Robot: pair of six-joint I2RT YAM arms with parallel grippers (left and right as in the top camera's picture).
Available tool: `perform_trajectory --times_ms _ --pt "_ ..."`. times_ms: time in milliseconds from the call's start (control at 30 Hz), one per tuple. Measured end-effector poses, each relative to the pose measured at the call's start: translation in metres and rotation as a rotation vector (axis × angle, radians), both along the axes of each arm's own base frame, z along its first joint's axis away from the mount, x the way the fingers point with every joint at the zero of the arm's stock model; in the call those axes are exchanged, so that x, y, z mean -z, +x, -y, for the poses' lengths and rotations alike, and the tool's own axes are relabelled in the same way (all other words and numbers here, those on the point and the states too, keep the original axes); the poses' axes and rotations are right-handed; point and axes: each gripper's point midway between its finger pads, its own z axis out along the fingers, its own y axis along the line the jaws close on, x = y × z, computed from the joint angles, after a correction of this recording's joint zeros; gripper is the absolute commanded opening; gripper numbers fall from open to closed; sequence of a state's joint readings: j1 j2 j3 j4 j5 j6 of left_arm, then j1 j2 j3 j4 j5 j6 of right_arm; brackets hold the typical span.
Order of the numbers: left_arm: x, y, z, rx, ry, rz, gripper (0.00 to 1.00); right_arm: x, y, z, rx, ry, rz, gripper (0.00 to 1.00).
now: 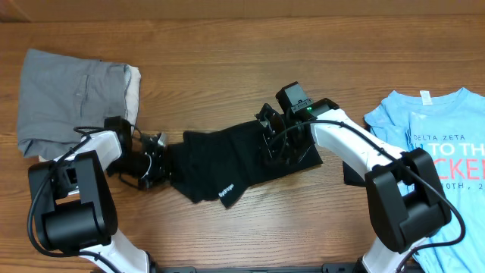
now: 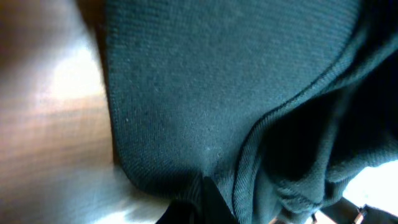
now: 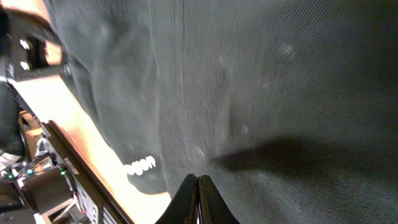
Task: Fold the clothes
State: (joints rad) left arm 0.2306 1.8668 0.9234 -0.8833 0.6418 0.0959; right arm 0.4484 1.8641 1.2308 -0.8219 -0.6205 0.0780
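With the left gripper [image 1: 157, 161] pinched shut on the left edge of the black T-shirt [image 1: 216, 163], which lies bunched mid-table, and the right gripper [image 1: 274, 142] shut empty above its middle, the right one should grip its right end before both pull apart evenly to spread it flat.

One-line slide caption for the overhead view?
Left gripper shut on the left edge and right gripper shut empty above the middle of the black cotton T-shirt on wooden table.

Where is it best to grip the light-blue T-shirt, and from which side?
On the light-blue T-shirt, probably the sleeve corner jutting toward the middle of the table. Come from above on that side: it lies flat, print up, so only an edge offers a pinch; its far side runs out of view.
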Motion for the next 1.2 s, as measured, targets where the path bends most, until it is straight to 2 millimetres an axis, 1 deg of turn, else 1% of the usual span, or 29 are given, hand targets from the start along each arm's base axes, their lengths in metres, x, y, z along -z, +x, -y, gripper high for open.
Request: perform_trajectory --times_ms 33,100,167,267,300,333,367,433,500,567,633,700,733,833,933,1067,1133,1200 --pt "-0.001 -0.006 -0.002 0.004 0.005 -0.028 0.04 -0.004 0.001 -0.001 0.0 0.005 0.01 0.04" --pt "-0.001 -0.01 -0.006 0.003 0.015 -0.047 0.04 -0.009 0.003 -0.002 -0.002 0.014 0.024 0.04" --pt "-0.003 -0.009 -0.011 -0.003 0.023 -0.05 0.04 -0.015 0.001 -0.005 -0.021 0.03 0.034 0.04" --pt "-0.005 -0.003 -0.017 -0.016 0.03 -0.035 0.04 -0.016 -0.009 -0.012 -0.059 0.035 0.026 0.04" --pt "-0.005 -0.002 -0.018 -0.016 0.03 -0.029 0.07 -0.016 -0.013 -0.016 -0.073 0.033 0.023 0.04" --pt "-0.006 -0.001 -0.019 -0.014 0.03 -0.022 0.16 -0.015 -0.018 -0.02 -0.089 0.028 0.022 0.04" --pt "-0.006 0.0 -0.019 -0.009 0.03 -0.016 0.27 -0.014 -0.022 -0.024 -0.105 0.019 0.025 0.04" --pt "-0.006 0.0 -0.019 -0.005 0.03 -0.013 0.31 -0.011 -0.031 -0.032 -0.131 -0.006 0.034 0.06" --pt "-0.007 0.0 -0.019 -0.005 0.029 -0.016 0.31 -0.009 -0.038 -0.04 -0.151 -0.028 0.046 0.06" --pt "-0.007 -0.001 -0.019 -0.005 0.029 -0.019 0.23 -0.008 -0.044 -0.045 -0.16 -0.045 0.047 0.07" --pt "-0.007 -0.003 -0.018 0.001 0.025 -0.023 0.24 -0.006 -0.046 -0.047 -0.154 -0.063 0.046 0.07" --pt "-0.007 -0.004 -0.019 0.013 0.027 -0.022 0.38 -0.005 -0.045 -0.046 -0.14 -0.076 0.047 0.07" --pt "-0.007 -0.005 -0.019 0.018 0.031 -0.021 0.49 -0.004 -0.044 -0.047 -0.136 -0.08 0.047 0.07" --pt "-0.007 -0.001 -0.02 0.017 0.03 -0.004 0.63 0.002 -0.043 -0.047 -0.122 -0.096 0.037 0.07" --pt "-0.011 0.013 -0.017 0.0 0.006 0.06 0.68 0.012 -0.044 -0.047 -0.109 -0.116 0.014 0.08" --pt "-0.016 0.035 -0.013 -0.017 -0.04 0.167 0.78 0.031 -0.046 -0.045 -0.088 -0.152 -0.038 0.06" --pt "-0.019 0.041 -0.011 -0.022 -0.059 0.198 0.79 0.039 -0.048 -0.044 -0.082 -0.168 -0.063 0.06" --pt "-0.019 0.043 -0.01 -0.023 -0.068 0.209 0.78 0.042 -0.048 -0.044 -0.077 -0.173 -0.073 0.06"
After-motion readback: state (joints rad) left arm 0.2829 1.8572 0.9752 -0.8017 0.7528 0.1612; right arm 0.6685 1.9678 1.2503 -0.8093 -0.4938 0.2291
